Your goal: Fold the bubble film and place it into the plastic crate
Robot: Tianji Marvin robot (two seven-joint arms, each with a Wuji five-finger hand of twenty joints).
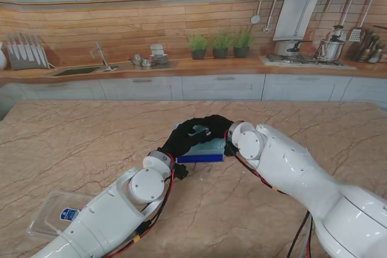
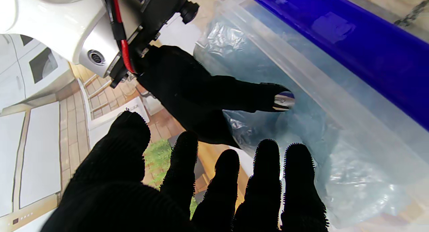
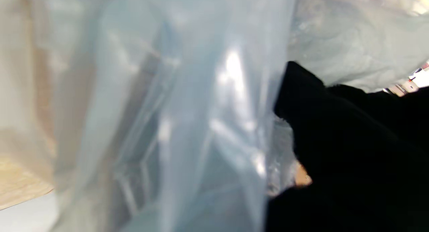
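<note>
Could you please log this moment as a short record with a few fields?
crate: clear plastic crate with a blue rim, mid-table
bubble film: bubble film inside the crate
left hand: left hand over the crate, fingers spread, holding nothing visible
right hand: right hand over the crate, fingers on the film; grip unclear
lid: clear lid with a blue label, on the table to the left, near me
</note>
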